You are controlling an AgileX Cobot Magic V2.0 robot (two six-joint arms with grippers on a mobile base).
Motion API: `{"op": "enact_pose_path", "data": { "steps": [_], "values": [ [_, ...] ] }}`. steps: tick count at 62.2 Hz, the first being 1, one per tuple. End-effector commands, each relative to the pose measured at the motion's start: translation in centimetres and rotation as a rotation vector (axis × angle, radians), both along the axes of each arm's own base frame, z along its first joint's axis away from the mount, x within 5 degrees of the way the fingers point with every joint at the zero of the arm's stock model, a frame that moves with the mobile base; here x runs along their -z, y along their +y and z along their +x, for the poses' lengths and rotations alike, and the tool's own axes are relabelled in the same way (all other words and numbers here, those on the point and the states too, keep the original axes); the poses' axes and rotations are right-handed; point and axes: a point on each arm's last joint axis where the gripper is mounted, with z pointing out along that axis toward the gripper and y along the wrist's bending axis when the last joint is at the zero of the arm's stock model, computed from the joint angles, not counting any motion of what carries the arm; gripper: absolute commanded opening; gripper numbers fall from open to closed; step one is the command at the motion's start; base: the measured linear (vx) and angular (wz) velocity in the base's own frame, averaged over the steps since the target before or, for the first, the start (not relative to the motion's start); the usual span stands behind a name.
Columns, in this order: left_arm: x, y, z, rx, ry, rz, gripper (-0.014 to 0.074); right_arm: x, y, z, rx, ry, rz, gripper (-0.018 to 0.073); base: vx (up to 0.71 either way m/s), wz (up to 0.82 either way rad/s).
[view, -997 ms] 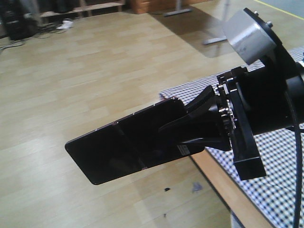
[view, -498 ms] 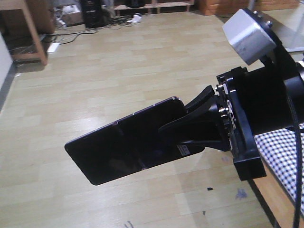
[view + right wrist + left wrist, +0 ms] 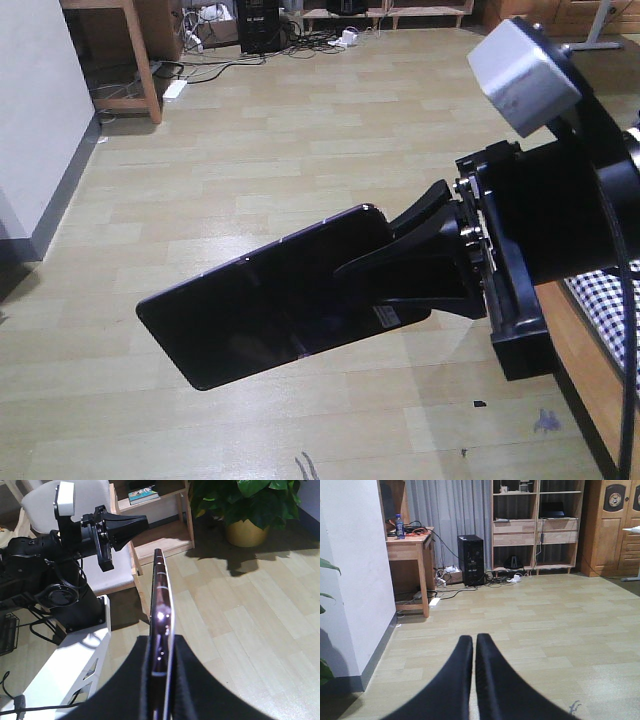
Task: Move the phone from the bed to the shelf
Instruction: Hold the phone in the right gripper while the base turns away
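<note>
Pale plank floor, grey curtains

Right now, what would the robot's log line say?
right fingers: shut on phone | phone: in air over floor, off bed | left fingers: shut, empty

- phone: inner end hidden behind right gripper fingers; sticker print too small to read.
- Right wrist view: phone edge-on, faces unseen.
- bed: cut by right edge.
- left gripper: finger bases cut by bottom edge.

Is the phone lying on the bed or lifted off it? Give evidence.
Lifted off: the right gripper clamps the phone above the wooden floor.
</note>
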Motion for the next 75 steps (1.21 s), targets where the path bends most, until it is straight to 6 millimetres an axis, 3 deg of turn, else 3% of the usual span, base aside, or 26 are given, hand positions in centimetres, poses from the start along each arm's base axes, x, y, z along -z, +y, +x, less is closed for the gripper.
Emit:
{"op": "enact_pose_path", "data": {
  "steps": [1,75],
  "values": [
    [-1.53,-0.01,-0.19,0.002,-0.103,-0.016,0.0001,-1.85,0.02,-1.19,-0.047,-0.01,0.085,-0.0002,0.0,0.02],
    [-1.53,-0.01,-0.19,0.002,-0.103,-0.016,0.0001,-1.85,0.02,-1.19,-0.047,-0.01,0.085,-0.0002,0.09,0.0]
  ]
}}
